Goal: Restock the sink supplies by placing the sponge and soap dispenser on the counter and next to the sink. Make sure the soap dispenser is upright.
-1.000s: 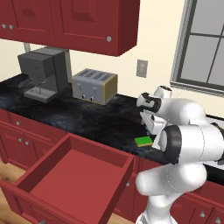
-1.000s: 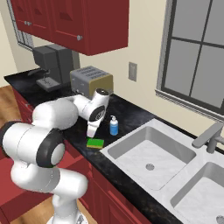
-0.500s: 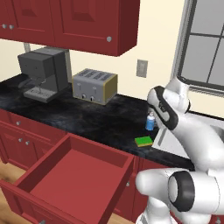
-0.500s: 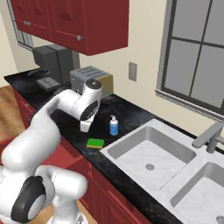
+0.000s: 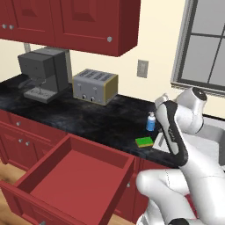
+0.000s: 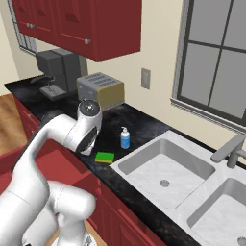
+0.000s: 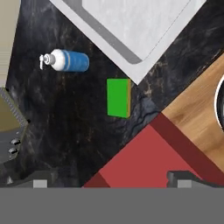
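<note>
Nearest the base, a red drawer [image 5: 72, 176] stood pulled out below the worktop [image 5: 88, 118], with nothing visible inside it. The white arm [image 5: 173, 132] rose above the drawer's right side, and the tool [image 7: 109, 177] looked down from high over the worktop edge; its two dark fingertips [image 7: 40, 180] sat wide apart at the bottom of the hand view, open and holding nothing.

Just past the drawer, the sponge [image 6: 104, 157] lay flat on the black marbled worktop, green side up, with a yellow edge showing in the hand view. It sat close to the front edge and just beside the near corner of the sink [image 6: 166, 166], not touching the rim. A little further back, the soap dispenser [image 6: 125, 138] stood upright on the worktop, blue body and white pump on top, near the sponge but apart from it, and also beside the sink's left side.

Further along the worktop, toward the wall, stood a toaster [image 5: 95, 85], and beyond it a coffee machine [image 5: 44, 73]. Red wall cabinets [image 5: 74, 22] hung above them. A faucet [image 6: 229, 150] rose at the far side of the sink, under a window [image 6: 216, 57].
</note>
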